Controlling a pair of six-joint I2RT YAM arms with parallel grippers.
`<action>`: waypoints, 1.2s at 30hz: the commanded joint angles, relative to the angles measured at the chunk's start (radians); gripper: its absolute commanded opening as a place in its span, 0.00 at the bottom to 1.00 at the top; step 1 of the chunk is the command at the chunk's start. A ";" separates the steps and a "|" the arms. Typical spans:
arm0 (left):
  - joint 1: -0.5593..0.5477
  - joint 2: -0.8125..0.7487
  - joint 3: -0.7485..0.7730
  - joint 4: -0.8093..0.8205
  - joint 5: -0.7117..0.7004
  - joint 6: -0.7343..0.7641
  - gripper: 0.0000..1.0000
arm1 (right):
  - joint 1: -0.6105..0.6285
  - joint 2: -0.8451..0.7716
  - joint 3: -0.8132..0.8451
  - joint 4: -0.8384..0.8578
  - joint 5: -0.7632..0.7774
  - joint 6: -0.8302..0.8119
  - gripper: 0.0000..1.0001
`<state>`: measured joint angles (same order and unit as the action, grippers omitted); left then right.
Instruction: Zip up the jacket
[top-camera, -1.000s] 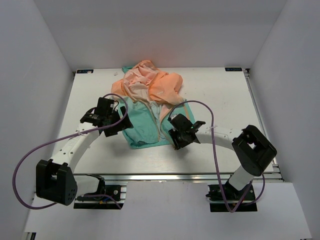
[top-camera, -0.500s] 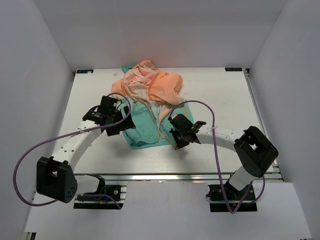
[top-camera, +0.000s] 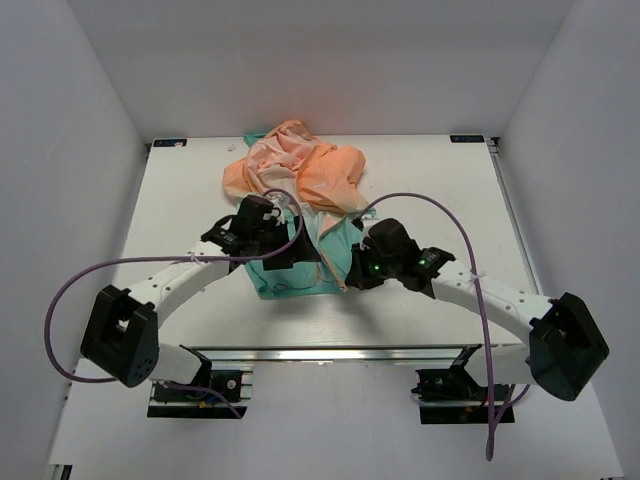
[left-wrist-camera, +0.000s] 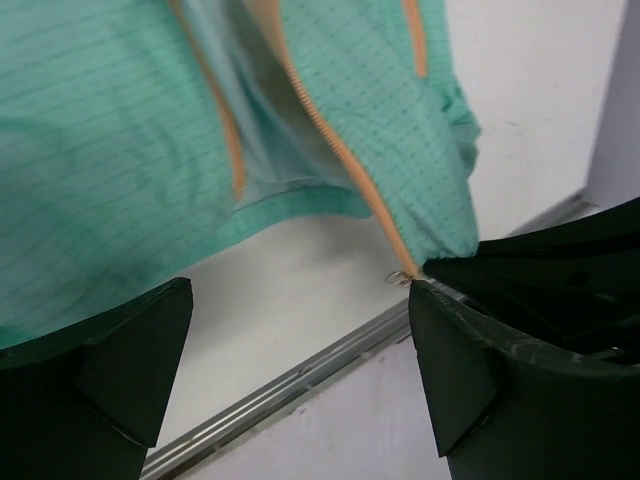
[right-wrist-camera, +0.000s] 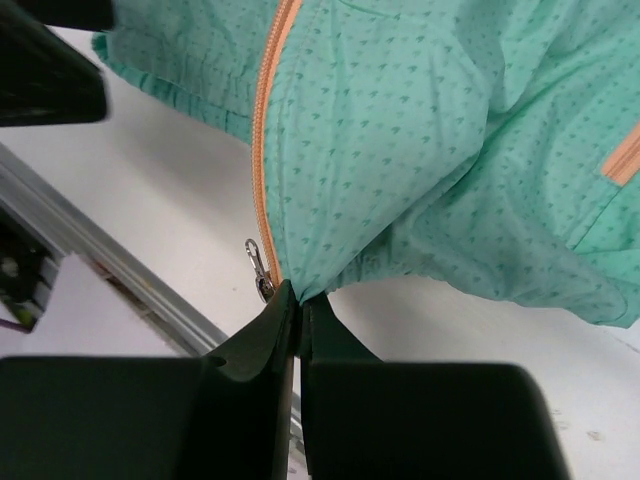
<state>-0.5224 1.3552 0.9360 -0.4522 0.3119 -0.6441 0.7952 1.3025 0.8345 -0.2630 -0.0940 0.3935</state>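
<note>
The jacket (top-camera: 300, 175) lies crumpled mid-table, peach at the back, teal lower part (top-camera: 290, 270) toward the front. My right gripper (top-camera: 350, 276) is shut on the teal bottom hem corner (right-wrist-camera: 330, 262), right beside the orange zipper (right-wrist-camera: 262, 150) and its metal pull (right-wrist-camera: 260, 268); its own view shows the pinch (right-wrist-camera: 298, 295). My left gripper (top-camera: 285, 255) hovers over the teal part, wide open and empty (left-wrist-camera: 300, 300). In its view the same zipper edge (left-wrist-camera: 340, 160) runs down to the pull (left-wrist-camera: 400, 277), next to its right finger (left-wrist-camera: 480, 380).
The white table (top-camera: 450, 200) has a metal rail (top-camera: 400, 352) along its near edge, also in the left wrist view (left-wrist-camera: 300, 375). White walls enclose the back and sides. A purple cable (top-camera: 440, 205) arcs above the right arm.
The left arm has swung inward toward the jacket's lower hem. The left gripper moved right over the teal part. The right arm lifted and the teal hem is drawn narrower.
</note>
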 joint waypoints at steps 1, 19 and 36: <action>-0.022 0.030 -0.020 0.214 0.121 -0.064 0.97 | -0.024 -0.048 -0.043 0.096 -0.084 0.056 0.00; -0.093 0.286 0.084 0.443 0.248 -0.150 0.00 | -0.036 -0.072 -0.100 0.180 -0.193 0.067 0.00; -0.143 0.225 0.078 0.356 0.141 -0.241 0.00 | -0.037 -0.032 -0.127 0.209 -0.225 0.061 0.48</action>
<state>-0.6506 1.6512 0.9966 -0.0792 0.4885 -0.8494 0.7589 1.2644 0.7113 -0.1013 -0.2951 0.4500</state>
